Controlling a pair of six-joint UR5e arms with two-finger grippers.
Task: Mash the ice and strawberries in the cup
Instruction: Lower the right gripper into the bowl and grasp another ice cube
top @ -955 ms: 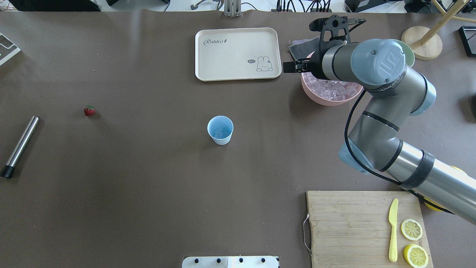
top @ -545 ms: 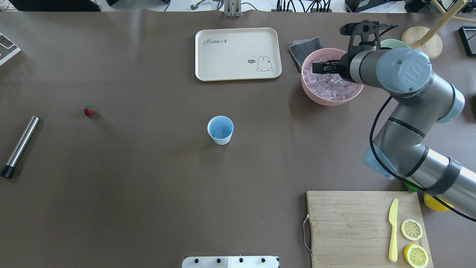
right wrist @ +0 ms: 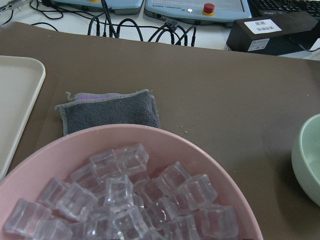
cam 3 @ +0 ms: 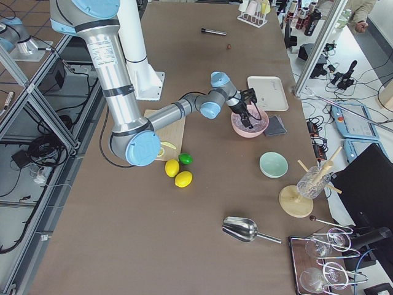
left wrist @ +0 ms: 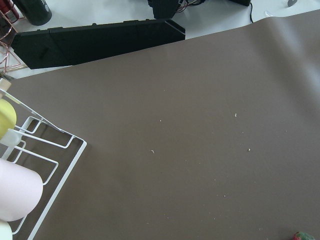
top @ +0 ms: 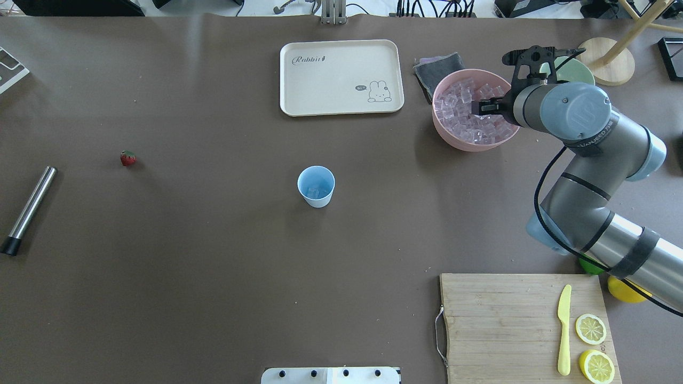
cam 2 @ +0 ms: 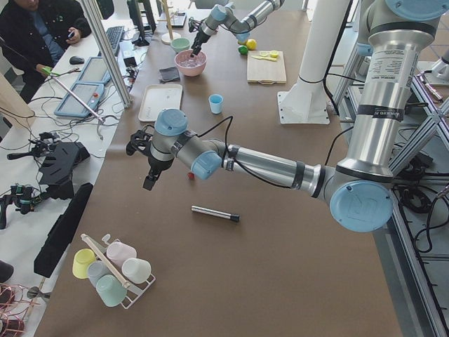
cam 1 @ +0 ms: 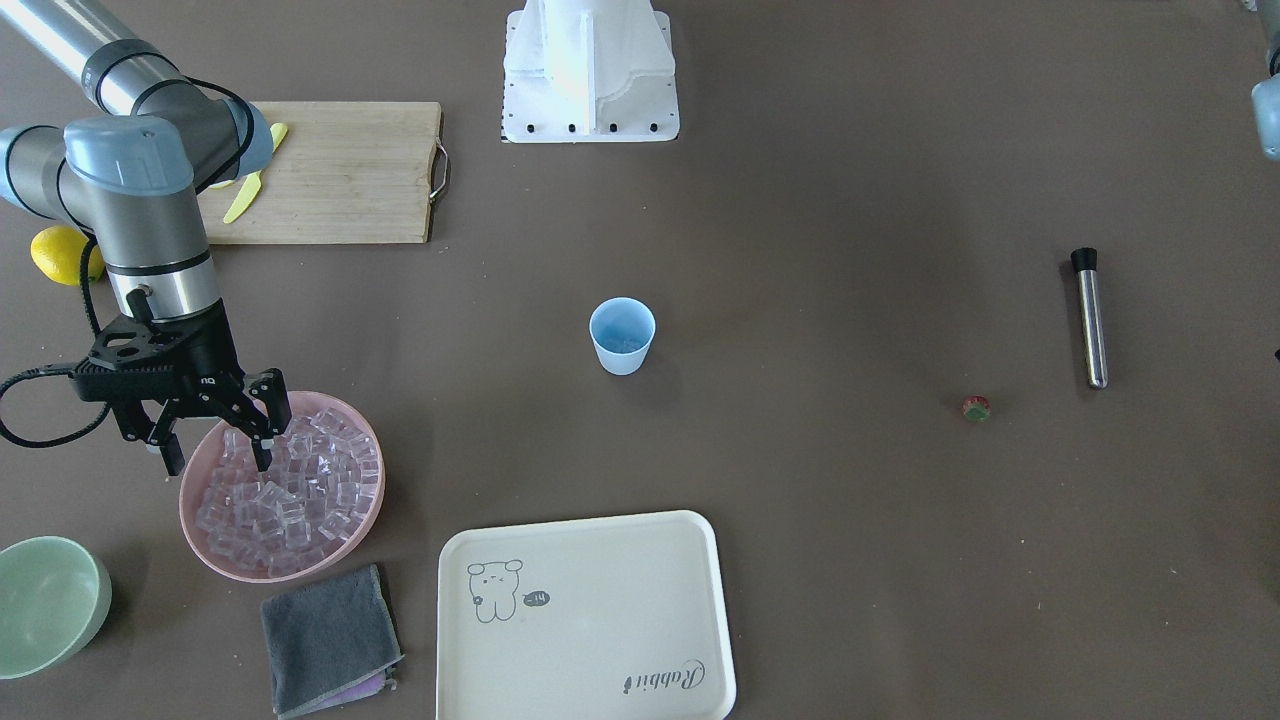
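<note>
The right gripper point(cam 1: 218, 458) is being held with its two fingers point(cam 1: 263, 450) spread wide apart, and nothing is being gripped between them. One fingertip is being pointed down among the ice point(cam 1: 290, 490), and the other is being held by the rim of the pink bowl point(top: 469, 146). Whether the ice is being touched cannot be told. The ice is being kept in a big heap inside the pink bowl. A grey cloth point(cam 1: 330, 635) is being left just beside that bowl, and a pale green bowl point(cam 1: 50, 600) is being left near it on the other side. The pale blue cup point(top: 316, 186) is being left upright in the middle of the table, well apart from the pink bowl, and a few clear cubes are being seen inside it. The strawberry point(top: 127, 158) is being left on the table far off on the robot's left, near a metal rod point(top: 29, 209). The left gripper point(cam 2: 149, 181) is being held over the table near the strawberry, and its fingers are being held wide open.
</note>
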